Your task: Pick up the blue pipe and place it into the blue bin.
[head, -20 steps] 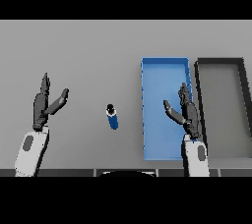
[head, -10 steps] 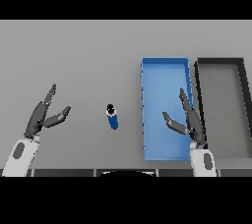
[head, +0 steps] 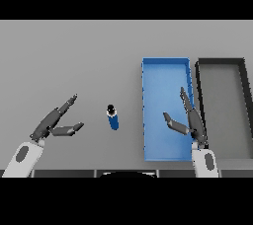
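**Fingers spread on both hands, nothing held**

Fingers of the left hand (head: 51, 124) are straight and fanned toward the upper right, with the thumb stuck out separately below them; they hold nothing. The right hand (head: 190, 120) is likewise open, its fingers pointing up the view and its thumb angled out to the left, and it grips nothing either.

A plain grey table (head: 69, 61) fills the whole scene, flat and even in tone; no wall or room beyond it can be seen.

Two long rectangular containers lie side by side on the right part of the table, their long sides running away from the robot. The blue bin (head: 153, 81) is the nearer to the middle, and the dark grey bin (head: 227, 105) sits just beside it on the right. Neither shows anything lying inside. The right hand overlaps the blue bin's right half and the rim between the two containers; whether it touches them cannot be told.

The blue pipe (head: 113, 118), short with a dark cap at its upper end, rests on the bare table between the left hand and the blue bin, apart from both.
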Robot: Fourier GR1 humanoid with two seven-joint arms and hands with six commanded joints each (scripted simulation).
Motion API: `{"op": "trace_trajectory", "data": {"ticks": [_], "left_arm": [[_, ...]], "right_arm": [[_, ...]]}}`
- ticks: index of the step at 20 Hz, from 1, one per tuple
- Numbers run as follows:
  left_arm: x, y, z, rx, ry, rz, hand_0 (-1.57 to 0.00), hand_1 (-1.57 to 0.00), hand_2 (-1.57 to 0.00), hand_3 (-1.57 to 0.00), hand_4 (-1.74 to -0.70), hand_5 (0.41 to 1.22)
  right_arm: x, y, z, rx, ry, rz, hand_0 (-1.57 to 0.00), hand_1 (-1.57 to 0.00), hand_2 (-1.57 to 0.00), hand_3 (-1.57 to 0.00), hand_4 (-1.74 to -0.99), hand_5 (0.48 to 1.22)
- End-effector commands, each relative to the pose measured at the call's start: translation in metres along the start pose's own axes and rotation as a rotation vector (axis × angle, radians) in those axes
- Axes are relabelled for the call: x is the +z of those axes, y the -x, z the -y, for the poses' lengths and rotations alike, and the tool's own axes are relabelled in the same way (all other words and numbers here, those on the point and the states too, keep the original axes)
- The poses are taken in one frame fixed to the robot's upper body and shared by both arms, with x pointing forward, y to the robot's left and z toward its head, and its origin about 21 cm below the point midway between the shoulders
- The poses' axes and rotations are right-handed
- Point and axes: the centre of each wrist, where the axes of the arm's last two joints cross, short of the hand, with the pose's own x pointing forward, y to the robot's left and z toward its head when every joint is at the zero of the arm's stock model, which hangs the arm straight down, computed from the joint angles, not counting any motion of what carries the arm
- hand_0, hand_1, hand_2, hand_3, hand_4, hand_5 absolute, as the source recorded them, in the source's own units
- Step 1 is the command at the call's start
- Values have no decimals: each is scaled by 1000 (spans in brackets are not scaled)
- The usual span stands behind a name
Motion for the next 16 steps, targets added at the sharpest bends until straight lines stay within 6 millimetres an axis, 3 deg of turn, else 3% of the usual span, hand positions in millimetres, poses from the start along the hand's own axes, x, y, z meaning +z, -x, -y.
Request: {"op": "trace_trajectory", "data": {"ticks": [1, 9, 16], "left_arm": [[-2, -1, 4, 1, 31, -21, 1, 1, 1, 1, -1052, 513], [-24, -4, 59, 20, 199, 6, 1, 1, 1, 1, -1109, 447], [-59, -3, 87, 43, 246, 5, 1, 1, 1, 1, -1114, 450]], "right_arm": [[2, 2, 2, 0, -2, -10, 1, 1, 1, 1, -1229, 606], [1, 3, -1, -12, 3, -4, 1, 1, 1, 1, -1263, 617], [6, 3, -1, -18, 14, -18, 1, 1, 1, 1, -1276, 609]]}}
